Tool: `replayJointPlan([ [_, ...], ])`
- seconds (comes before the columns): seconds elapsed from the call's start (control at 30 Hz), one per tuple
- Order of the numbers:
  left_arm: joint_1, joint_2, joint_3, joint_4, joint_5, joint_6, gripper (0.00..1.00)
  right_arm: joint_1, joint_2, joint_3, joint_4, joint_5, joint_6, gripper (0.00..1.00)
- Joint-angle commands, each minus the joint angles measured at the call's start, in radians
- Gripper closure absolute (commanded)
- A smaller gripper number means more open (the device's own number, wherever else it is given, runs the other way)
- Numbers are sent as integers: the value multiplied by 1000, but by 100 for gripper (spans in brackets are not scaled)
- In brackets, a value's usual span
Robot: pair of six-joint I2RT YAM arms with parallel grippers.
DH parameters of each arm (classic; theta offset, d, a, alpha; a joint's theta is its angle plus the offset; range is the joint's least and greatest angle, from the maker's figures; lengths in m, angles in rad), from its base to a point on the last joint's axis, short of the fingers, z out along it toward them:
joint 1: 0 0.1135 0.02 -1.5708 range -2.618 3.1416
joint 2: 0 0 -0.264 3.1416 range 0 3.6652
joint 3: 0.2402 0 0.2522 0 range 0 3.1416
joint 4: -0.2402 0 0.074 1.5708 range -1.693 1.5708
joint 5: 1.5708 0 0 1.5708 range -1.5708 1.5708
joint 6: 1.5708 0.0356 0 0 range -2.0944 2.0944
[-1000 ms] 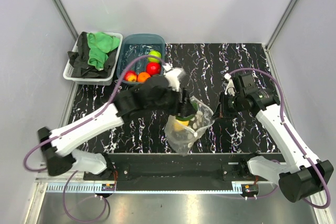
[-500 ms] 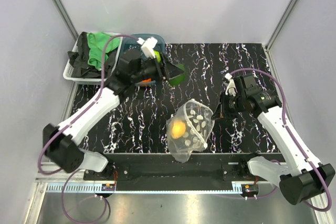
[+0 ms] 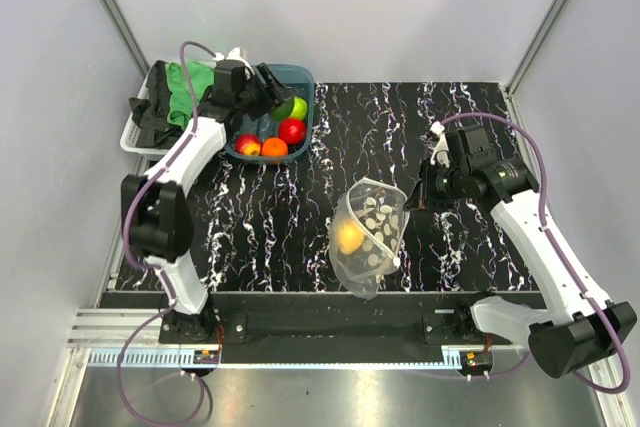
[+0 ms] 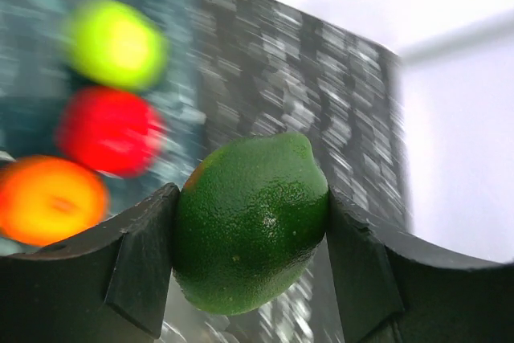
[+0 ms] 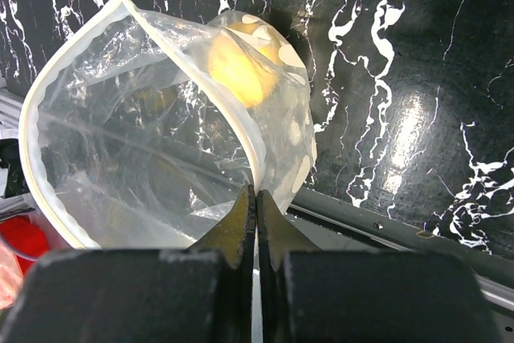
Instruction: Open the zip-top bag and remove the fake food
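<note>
The zip-top bag (image 3: 368, 232) hangs open in front of centre, clear with white dots. A yellow fruit (image 3: 350, 237) is inside it and also shows in the right wrist view (image 5: 237, 70). My right gripper (image 3: 420, 197) is shut on the bag's white rim (image 5: 255, 168). My left gripper (image 3: 272, 87) is over the teal tub (image 3: 300, 72) and is shut on a dark green fruit (image 4: 250, 222). In the tub lie a lime green fruit (image 3: 296, 107), a red one (image 3: 292, 130), an orange one (image 3: 274, 147) and a peach-red one (image 3: 249, 145).
A white basket (image 3: 140, 139) with a green cloth (image 3: 190, 82) and a black cloth (image 3: 150, 112) stands left of the tub. The table's front rail (image 5: 385, 230) lies just in front of the bag. Grey walls close in both sides.
My left arm has swung from the bag's mouth up and left to over the tub, carrying the dark green fruit. The bag, still held by my right gripper, has stayed roughly in place.
</note>
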Motion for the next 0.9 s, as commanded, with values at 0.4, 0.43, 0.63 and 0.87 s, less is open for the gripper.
replayJointPlan([
  [0.4,137,460,362,-107,-314,163,78,-3,-78,55,-62,3,-39,100],
  [0.43,140,469,362,-108,-319,159,71,-3,-76,59,-64,0,-40,100],
  [0.63,142,521,396,-108,-357,173,52,-3,-70,81,-75,-11,-40,100],
  [0.87,142,540,451,-137,-362,195,11,-3,-113,41,-67,-11,-11,100],
])
